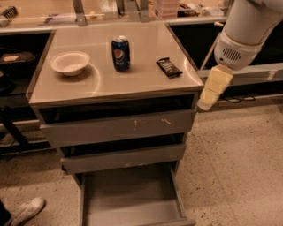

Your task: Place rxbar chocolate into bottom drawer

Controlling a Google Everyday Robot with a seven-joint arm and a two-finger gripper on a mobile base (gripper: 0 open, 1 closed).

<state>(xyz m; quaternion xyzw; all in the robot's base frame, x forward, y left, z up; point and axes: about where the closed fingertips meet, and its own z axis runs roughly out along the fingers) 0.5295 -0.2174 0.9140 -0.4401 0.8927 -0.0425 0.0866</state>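
Floor: speckled tan stone floor [239, 159] is running all around the cabinet; a wooden counter [44, 13] with clutter is crossing the back.
Cabinet: grey metal three-drawer cabinet with a smooth beige top [132, 79] is standing mid-room.
Arm: bulky white robot arm [247, 26] is reaching in from the upper right.
Bottom drawer: wide grey metal bottom drawer [128, 194] is standing open, its flat floor showing.
Upper drawers: two upper grey drawers [119, 128] are sitting slightly ajar.
Gripper: cream-coloured gripper [205, 103] is hanging off the cabinet's right edge, pointing down, above top level; open or closed, cannot tell.
Bowl: round white bowl [70, 62] is sitting at the top's left.
Can: blue Pepsi can [120, 54] is standing upright near centre.
Bar: dark-wrapped flat rxbar chocolate [168, 67] is lying on the top near its right edge, left of the gripper, apart from it.
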